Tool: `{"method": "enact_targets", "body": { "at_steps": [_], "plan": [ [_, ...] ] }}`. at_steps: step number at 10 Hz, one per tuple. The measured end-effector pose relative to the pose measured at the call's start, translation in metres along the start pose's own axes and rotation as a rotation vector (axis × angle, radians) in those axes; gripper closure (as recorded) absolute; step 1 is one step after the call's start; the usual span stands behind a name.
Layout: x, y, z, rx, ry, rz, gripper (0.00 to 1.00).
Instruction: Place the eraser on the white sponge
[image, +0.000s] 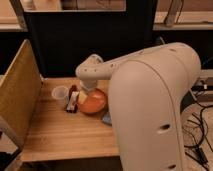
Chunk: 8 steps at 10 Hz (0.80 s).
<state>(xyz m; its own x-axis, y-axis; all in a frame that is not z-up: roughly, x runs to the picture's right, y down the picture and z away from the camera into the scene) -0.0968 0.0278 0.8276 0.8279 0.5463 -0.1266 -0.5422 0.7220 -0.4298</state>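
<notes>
My gripper (86, 91) hangs from the white wrist over the left rim of the orange bowl (95, 104). A small pale cream finger of the gripper shows, between the bowl and a dark red-brown object with a white label (73, 98). I cannot tell whether the gripper holds the eraser. A corner of the pale bluish-white sponge (106, 119) peeks out just right of and in front of the bowl; the rest is hidden behind my arm.
A clear plastic cup (60, 93) stands left of the red-brown object. A tan panel (17, 87) walls the left side of the wooden table (60, 132). My bulky white arm (155, 100) covers the table's right part. A dark panel stands behind.
</notes>
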Motion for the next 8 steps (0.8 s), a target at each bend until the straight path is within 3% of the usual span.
{"method": "enact_targets", "body": {
  "at_steps": [3, 6, 8],
  "plan": [
    [-0.001, -0.005, -0.002, 0.011, -0.012, 0.049, 0.20],
    [0.003, -0.022, -0.008, 0.057, -0.041, 0.250, 0.20],
    [0.007, -0.036, -0.017, 0.115, -0.067, 0.415, 0.20]
  ]
}}
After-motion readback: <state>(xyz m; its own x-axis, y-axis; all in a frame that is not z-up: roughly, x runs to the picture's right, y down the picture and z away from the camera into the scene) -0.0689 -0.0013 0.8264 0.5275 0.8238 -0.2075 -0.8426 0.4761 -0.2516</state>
